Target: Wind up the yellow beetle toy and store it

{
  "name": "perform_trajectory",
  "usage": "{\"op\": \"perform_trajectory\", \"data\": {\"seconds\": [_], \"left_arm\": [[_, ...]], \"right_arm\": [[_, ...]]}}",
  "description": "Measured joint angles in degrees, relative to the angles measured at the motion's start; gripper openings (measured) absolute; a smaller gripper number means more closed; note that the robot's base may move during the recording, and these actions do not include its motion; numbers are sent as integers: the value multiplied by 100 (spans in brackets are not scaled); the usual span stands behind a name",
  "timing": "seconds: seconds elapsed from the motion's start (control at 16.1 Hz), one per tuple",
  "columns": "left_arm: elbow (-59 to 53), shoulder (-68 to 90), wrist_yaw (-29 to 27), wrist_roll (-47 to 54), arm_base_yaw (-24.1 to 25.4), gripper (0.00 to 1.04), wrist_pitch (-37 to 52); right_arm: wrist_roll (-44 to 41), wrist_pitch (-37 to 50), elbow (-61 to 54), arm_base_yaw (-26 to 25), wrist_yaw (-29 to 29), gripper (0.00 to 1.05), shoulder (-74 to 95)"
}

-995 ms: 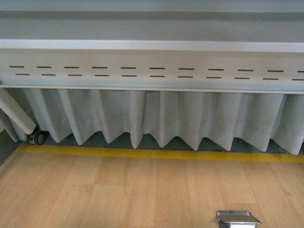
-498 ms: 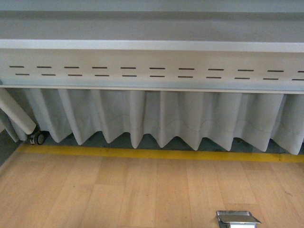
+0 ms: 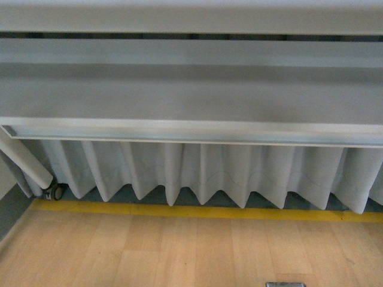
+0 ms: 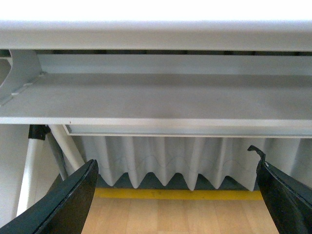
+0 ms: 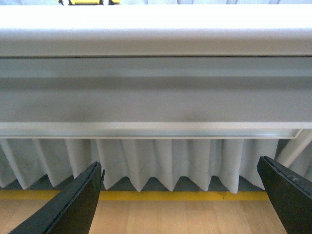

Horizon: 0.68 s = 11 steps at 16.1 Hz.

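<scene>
Only the underside of the yellow beetle toy shows, a thin yellow strip with two small wheels at the very top edge of the right wrist view, resting on the white table top. My right gripper is open below table height, with nothing between its black fingers. My left gripper is open too, below the table's grey frame, holding nothing. The front view shows neither gripper and no toy.
A pleated white curtain hangs under the table down to a yellow floor line on the wooden floor. A white table leg with a caster stands at the left. A metal floor box sits at the bottom edge.
The front view has risen: the slotted rail went out of sight, more of the table's underside shows, and the floor box slid almost out at the bottom.
</scene>
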Motion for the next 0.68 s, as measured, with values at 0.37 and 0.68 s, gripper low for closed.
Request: {"op": "perform_trajectory", "data": {"seconds": [0.37,0.68], "left_arm": [[0,0,-2,0,0,98,0],[0,0,4,2,0,98,-7]], "right_arm": [[0,-4,0,0,4,98,0],[2,-2,0,0,4,98,0]]}}
